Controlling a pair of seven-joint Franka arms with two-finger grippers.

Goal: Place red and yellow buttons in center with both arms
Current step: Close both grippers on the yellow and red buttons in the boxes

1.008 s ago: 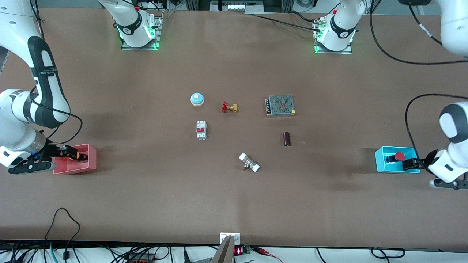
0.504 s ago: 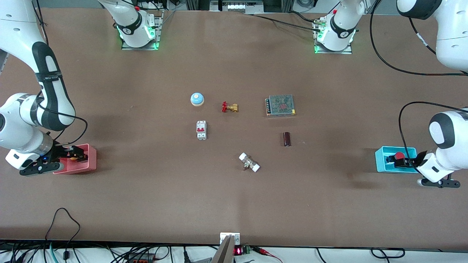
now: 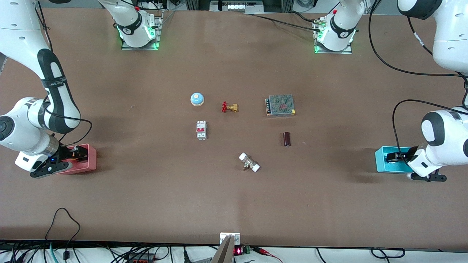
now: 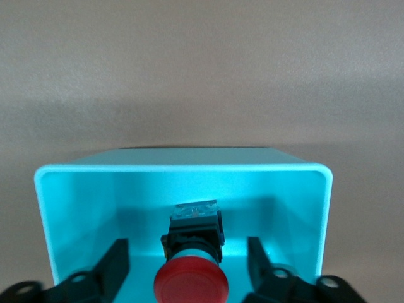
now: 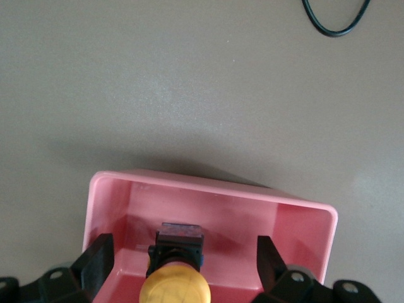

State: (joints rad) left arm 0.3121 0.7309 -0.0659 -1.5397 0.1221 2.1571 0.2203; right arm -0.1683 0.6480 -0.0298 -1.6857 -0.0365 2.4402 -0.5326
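Since a second ago both my arms have pushed farther in over their bins. My left gripper (image 4: 187, 268) now hangs inside the cyan bin (image 4: 183, 169), fingers apart, the red button (image 4: 191, 282) lying between them, untouched. My right gripper (image 5: 183, 262) sits in the pink bin (image 5: 208, 187), fingers spread either side of the yellow button (image 5: 175, 287).

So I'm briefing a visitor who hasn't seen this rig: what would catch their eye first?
Probably the two bins at the table's ends: the left gripper hangs open over the cyan bin, straddling the red button, and the right gripper is open over the pink bin around the yellow button. Small parts sit mid-table, including a blue bell.
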